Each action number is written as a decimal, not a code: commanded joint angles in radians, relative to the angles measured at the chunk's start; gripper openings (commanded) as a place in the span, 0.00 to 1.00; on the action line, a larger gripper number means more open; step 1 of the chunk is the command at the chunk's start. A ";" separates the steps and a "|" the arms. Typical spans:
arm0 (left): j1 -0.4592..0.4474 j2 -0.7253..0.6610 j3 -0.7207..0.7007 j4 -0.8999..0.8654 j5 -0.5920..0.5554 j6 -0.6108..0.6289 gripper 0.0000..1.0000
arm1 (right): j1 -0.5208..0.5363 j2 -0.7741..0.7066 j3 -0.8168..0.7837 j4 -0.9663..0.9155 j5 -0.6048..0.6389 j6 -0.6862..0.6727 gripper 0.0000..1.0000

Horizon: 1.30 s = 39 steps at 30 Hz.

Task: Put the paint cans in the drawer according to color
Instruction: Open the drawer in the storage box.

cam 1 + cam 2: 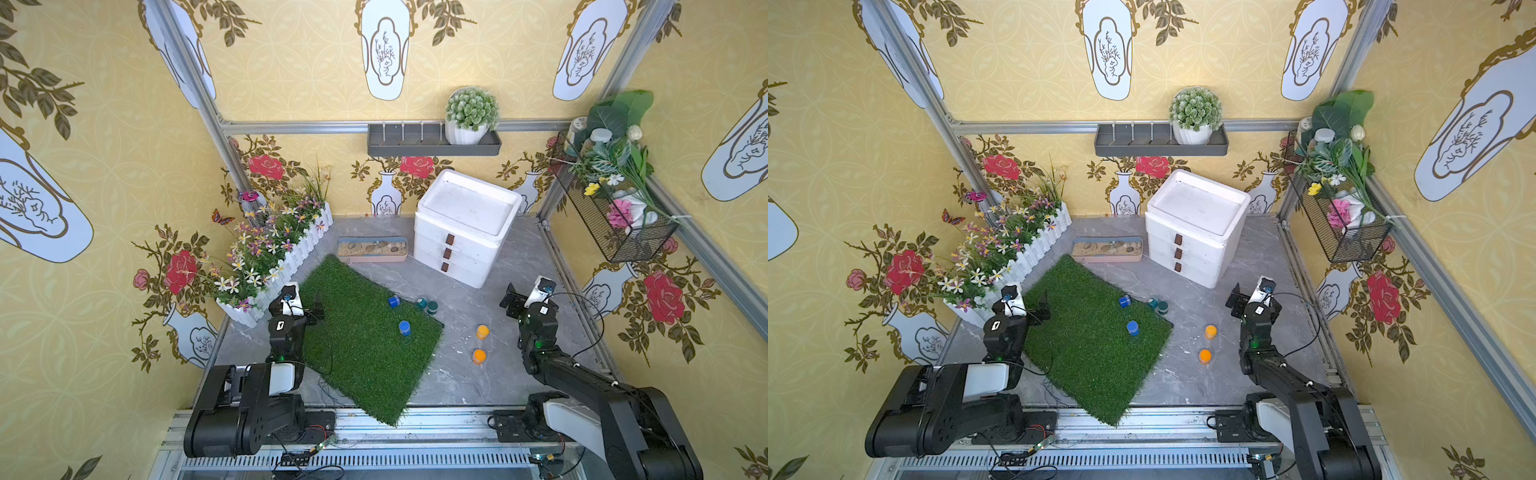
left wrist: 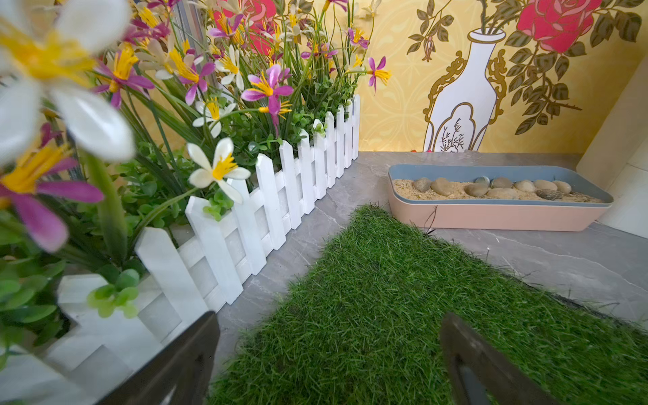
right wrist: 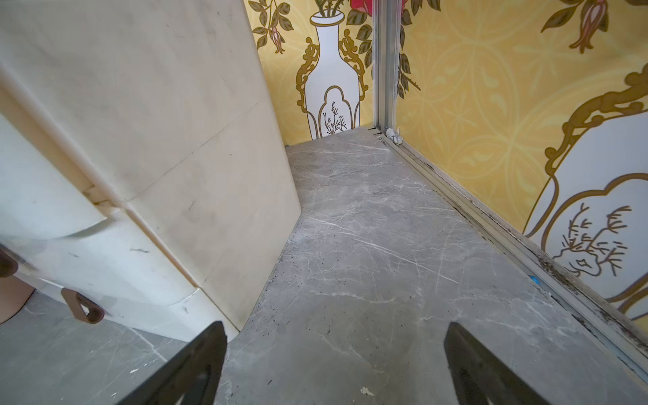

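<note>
The white drawer chest (image 1: 465,224) (image 1: 1196,224) stands at the back right with all three drawers shut. Two blue paint cans (image 1: 404,328) (image 1: 394,301) sit on the grass mat, the farther one on its side. At the mat's far right edge are two teal cans (image 1: 422,303) (image 1: 432,307). Two orange cans (image 1: 482,332) (image 1: 479,356) stand on the grey floor. My left gripper (image 1: 316,311) (image 2: 328,317) hangs open over the mat's left edge, holding nothing. My right gripper (image 1: 512,303) (image 3: 335,326) is open and empty over bare floor, beside the chest (image 3: 157,140).
A white picket planter of flowers (image 1: 286,249) (image 2: 273,196) runs along the left, close to my left gripper. A pink tray of sand and pebbles (image 1: 372,249) (image 2: 491,217) lies left of the chest. A wall shelf (image 1: 434,143) and a wire basket (image 1: 615,220) hang above.
</note>
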 commanded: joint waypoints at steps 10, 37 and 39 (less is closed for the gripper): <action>0.000 0.005 0.000 0.029 0.008 0.005 1.00 | 0.001 -0.002 0.000 0.012 -0.001 -0.002 0.97; -0.086 -0.688 0.345 -0.870 0.139 -0.625 1.00 | 0.005 -0.550 0.548 -1.115 -0.352 0.398 0.97; -0.087 -0.643 0.373 -0.845 0.233 -0.731 1.00 | 0.017 -0.541 0.553 -1.062 -0.490 0.415 0.97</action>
